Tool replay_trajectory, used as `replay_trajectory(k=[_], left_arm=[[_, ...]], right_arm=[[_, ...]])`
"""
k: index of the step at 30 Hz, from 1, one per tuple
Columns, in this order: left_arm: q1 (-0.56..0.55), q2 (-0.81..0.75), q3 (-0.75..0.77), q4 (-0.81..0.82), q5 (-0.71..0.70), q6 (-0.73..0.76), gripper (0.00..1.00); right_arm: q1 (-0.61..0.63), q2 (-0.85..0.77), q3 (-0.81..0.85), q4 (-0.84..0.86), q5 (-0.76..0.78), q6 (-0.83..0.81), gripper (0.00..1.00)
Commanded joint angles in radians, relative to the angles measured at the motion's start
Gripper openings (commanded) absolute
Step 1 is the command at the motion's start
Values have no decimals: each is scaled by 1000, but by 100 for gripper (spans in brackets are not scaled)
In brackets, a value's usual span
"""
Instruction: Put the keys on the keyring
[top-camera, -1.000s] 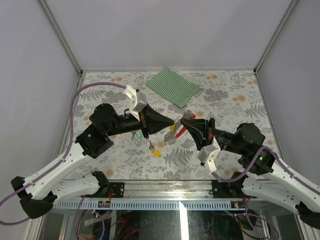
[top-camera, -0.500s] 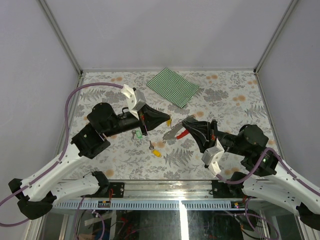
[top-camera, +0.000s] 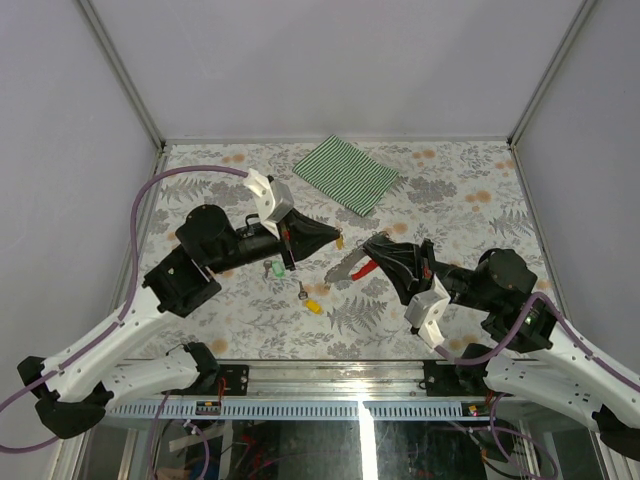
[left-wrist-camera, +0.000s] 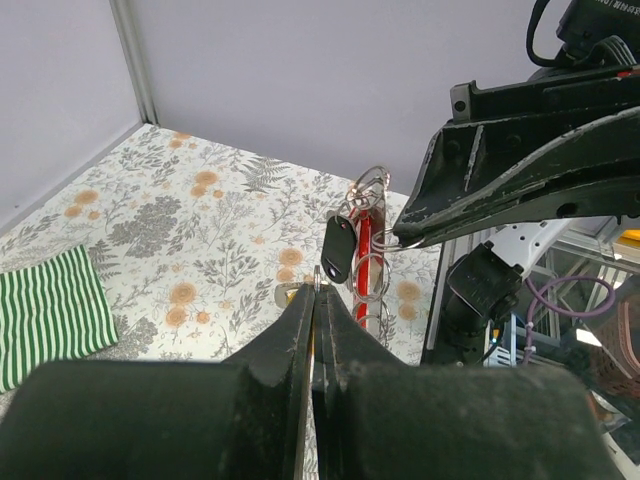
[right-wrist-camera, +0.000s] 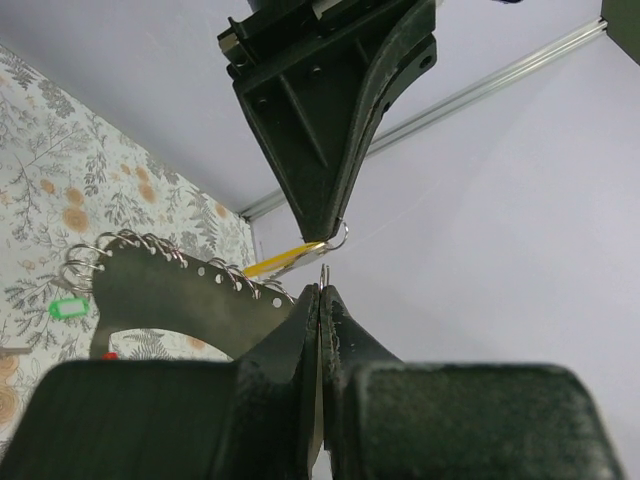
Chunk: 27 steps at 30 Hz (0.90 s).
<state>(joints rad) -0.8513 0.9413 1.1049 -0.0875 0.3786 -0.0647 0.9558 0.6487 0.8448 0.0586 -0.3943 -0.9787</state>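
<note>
My left gripper (top-camera: 336, 240) is shut on a yellow-headed key (top-camera: 341, 241), held above the table; in the left wrist view only the key's small ring (left-wrist-camera: 319, 274) pokes out of the shut jaws. A short gap to its right, my right gripper (top-camera: 368, 243) is shut on a wire ring (right-wrist-camera: 322, 272) of the keyring, whose red strap (top-camera: 365, 268) and metal plate (top-camera: 345, 270) hang below. The strap (left-wrist-camera: 362, 238), a black fob (left-wrist-camera: 338, 250) and silver rings (left-wrist-camera: 371, 272) dangle in the left wrist view. A green key (top-camera: 272, 268) and another yellow key (top-camera: 312, 306) lie on the table.
A green striped cloth (top-camera: 346, 173) lies at the back of the flowered table (top-camera: 470, 200). Grey walls with metal posts close in the left, right and far sides. Both arms reach in from the near edge.
One second ago the two gripper tips were almost touching over the table's middle. They have since drawn apart, the left going left with its yellow key, the right barely moving with the keyring.
</note>
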Motion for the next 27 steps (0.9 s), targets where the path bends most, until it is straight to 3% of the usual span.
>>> replay_trajectory(k=[1, 27], left_arm=[[-2, 14, 27, 22, 48, 14, 0], [-2, 11, 0, 74, 149, -13, 0]], right_arm=[[5, 7, 16, 132, 21, 42, 1], [5, 29, 0, 148, 26, 48, 1]])
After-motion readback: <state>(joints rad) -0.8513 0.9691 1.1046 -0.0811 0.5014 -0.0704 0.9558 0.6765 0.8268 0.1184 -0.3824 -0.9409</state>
